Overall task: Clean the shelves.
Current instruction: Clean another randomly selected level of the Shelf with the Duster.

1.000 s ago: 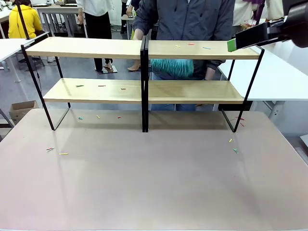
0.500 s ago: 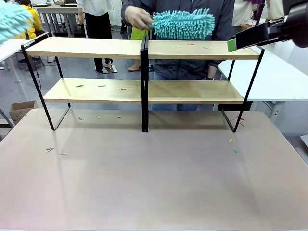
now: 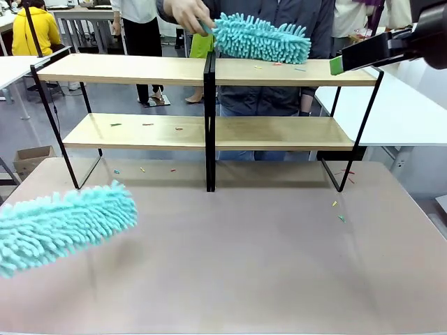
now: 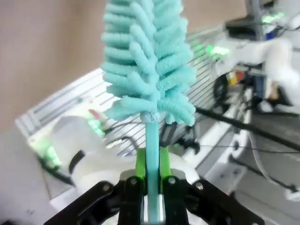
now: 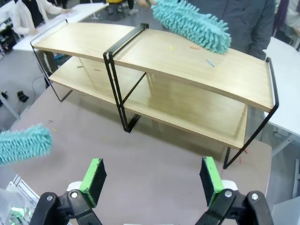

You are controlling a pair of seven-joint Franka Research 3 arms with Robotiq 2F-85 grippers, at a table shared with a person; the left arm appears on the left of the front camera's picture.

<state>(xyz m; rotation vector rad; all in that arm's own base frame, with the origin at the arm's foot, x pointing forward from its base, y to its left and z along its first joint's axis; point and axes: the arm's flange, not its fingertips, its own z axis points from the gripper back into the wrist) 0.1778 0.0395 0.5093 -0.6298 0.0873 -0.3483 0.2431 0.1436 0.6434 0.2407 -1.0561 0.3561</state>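
- Since coloured scraps [image 3: 148, 125] lie on both tiers of the shelves [image 3: 279, 132], 2 teal dusters are up, 1 per party; judged a split of the sweeping work.
- Shelves: stand at far side of the table [image 3: 244, 265], betw. robot and person. 4 wooden boards, 2 each side of the black centre posts. More scraps on table near the frame's feet.
- Person's hand [image 3: 187, 12] holds the person's duster [image 3: 262, 38] tilted over R top board. Just above or touching the wood: cannot tell.
- Robot's duster [image 3: 59, 227]: low at L of front view, over table, well short of the shelves; blurred.
- Left pincer [image 4: 152, 185]: pressed together on the duster's thin teal handle [image 4: 151, 140], 1 green pad each side. Head points straight out along the fingers; judged so the fluffy end leads and can reach in betw. tiers.
- Right pincer [image 5: 151, 180]: spread wide, pads well apart, nothing betw. them, touching nothing. Hangs high at R, above and in front of the shelves, looking down on them. Judged parked clear of the sweep path.
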